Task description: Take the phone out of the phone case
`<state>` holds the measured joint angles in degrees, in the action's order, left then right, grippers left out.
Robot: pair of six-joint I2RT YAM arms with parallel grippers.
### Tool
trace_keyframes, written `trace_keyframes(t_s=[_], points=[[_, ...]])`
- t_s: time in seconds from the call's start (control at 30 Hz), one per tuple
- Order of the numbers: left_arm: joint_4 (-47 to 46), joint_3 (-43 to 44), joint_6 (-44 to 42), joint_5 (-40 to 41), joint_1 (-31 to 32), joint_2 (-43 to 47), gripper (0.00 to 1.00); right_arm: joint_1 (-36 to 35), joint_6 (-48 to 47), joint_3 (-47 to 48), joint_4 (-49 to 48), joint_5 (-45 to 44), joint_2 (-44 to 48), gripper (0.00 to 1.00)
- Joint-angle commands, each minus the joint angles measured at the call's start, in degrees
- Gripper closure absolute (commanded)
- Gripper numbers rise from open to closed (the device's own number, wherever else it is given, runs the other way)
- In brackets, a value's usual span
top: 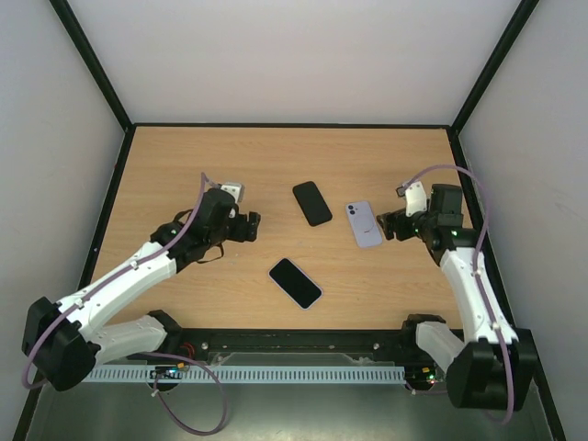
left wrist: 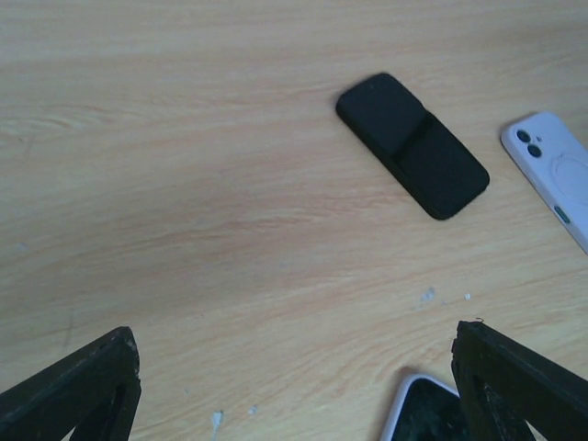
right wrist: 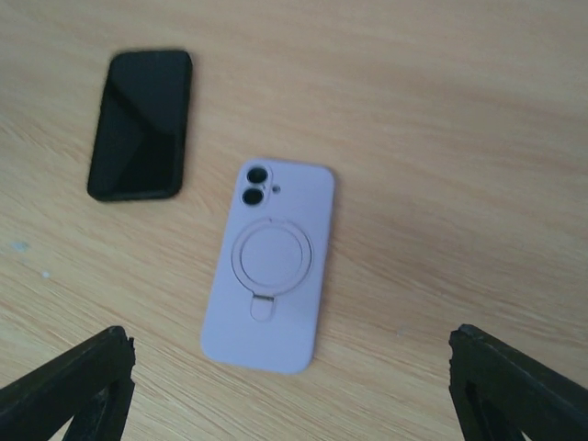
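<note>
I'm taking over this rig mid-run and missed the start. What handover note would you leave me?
Left gripper: open, empty, above bare wooden table.
Right gripper: open, empty, hovering beside the lavender phone case with a ring stand.
That case lies back-up, so I cannot tell whether it holds a phone.
Flat black rectangular device lies mid-table; black-screened phone with a pale rim lies nearer the bases.
Done: nothing is gripped.
Left: probably grasping the case and removing the phone.
</note>
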<state>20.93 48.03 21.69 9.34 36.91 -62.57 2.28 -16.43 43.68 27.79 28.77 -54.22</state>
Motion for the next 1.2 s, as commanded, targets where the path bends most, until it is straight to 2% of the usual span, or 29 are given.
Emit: trace_keyframes(t_s=[0.0,0.37,0.57,0.73,0.87,1.17], points=[[2.33,-0.66,2.47,-4.53,0.32,-2.76,0.08,-0.12,-3.33,2.60,2.13,-2.09,-8.48,0.11],[2.74,-1.65,1.10,-5.60,0.45,-5.05,0.08,-8.46,1.44,19.70,4.75,-6.18,-33.06,0.20],[2.13,-3.50,-0.77,-2.03,0.45,-5.29,0.07,-11.10,5.41,29.98,8.82,-10.88,-44.11,0.24],[0.89,-4.06,-1.46,0.17,0.45,-4.13,0.05,-12.69,7.32,30.53,9.18,-17.79,-47.02,0.14],[0.38,-4.36,-2.38,0.92,0.36,-4.26,0.03,-13.83,7.77,29.54,10.53,-19.56,-48.71,0.07],[0.44,-4.39,-2.92,0.34,-0.21,-4.59,0.02,-14.57,9.30,28.74,13.66,-19.99,-51.93,0.01]])
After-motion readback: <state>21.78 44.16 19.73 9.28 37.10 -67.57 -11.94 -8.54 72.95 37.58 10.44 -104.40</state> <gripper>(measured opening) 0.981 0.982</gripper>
